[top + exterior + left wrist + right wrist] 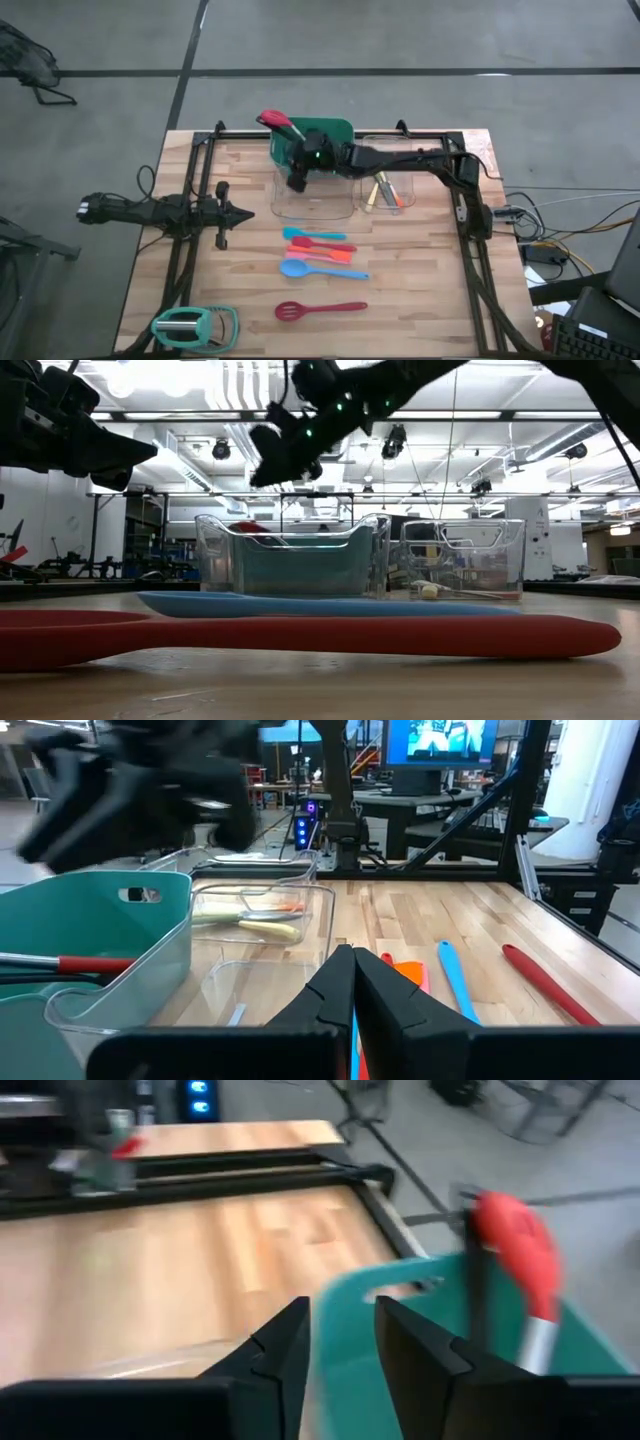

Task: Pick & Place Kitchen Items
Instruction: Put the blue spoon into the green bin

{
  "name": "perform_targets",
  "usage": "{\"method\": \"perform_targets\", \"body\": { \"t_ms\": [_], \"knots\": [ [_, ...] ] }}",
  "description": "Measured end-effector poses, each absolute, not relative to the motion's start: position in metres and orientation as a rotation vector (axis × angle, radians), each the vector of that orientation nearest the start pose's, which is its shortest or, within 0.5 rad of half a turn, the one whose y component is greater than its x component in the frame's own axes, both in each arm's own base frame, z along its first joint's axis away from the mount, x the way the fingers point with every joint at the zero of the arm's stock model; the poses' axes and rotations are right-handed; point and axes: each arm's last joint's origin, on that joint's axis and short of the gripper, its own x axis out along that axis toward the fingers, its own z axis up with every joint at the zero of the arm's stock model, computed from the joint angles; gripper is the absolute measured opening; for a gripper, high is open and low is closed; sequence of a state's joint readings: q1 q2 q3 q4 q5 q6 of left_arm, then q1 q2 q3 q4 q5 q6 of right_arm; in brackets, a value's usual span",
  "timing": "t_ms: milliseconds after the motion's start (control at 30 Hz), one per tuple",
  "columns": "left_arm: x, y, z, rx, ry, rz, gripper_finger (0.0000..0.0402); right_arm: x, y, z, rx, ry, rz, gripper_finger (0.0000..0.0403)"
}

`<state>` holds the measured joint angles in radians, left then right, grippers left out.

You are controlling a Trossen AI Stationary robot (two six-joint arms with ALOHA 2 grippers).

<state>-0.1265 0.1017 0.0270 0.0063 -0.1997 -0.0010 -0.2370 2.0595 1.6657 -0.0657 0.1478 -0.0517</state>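
Several utensils lie flat on the table: a small blue one [300, 235], a red one [328, 245], an orange-pink one [325, 256], a blue spoon [320, 269] and a red slotted spoon [320, 311]. A red-headed utensil [275, 122] leans in the green bin [335, 135], its head over the far left rim; it also shows in the right wrist view [515, 1250]. My right gripper [340, 1330] is open and empty, high above the green bin's near left corner [297, 178]. My left gripper [352, 985] is shut and empty at the table's left [240, 213].
Two clear bins stand next to the green one: the left [312, 198] holds nothing that shows, and the right [395, 188] holds yellow and orange utensils. A mint-green and grey gadget [195, 325] lies at the near left corner. Black frame rails run along both table sides.
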Motion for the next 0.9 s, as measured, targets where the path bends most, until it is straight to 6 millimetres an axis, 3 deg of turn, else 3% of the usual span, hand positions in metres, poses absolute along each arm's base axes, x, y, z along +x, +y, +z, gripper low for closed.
{"method": "perform_targets", "body": {
  "t_ms": [267,467,633,900],
  "knots": [
    [0.102,-0.007,0.165,0.010,0.068,0.073,0.0010,0.477,-0.030,0.258,-0.093,0.473,-0.181,0.0152],
    [0.102,-0.007,0.165,0.010,0.068,0.073,0.0010,0.474,0.022,0.254,-0.136,0.526,-0.076,0.0174],
    [0.102,-0.007,0.165,0.010,0.067,0.073,0.0010,0.468,0.056,0.247,-0.113,0.594,-0.018,0.0188],
    [0.102,-0.007,0.165,0.010,0.068,0.073,0.0010,0.461,0.095,0.228,-0.070,0.692,0.033,0.0185]
  ]
}}
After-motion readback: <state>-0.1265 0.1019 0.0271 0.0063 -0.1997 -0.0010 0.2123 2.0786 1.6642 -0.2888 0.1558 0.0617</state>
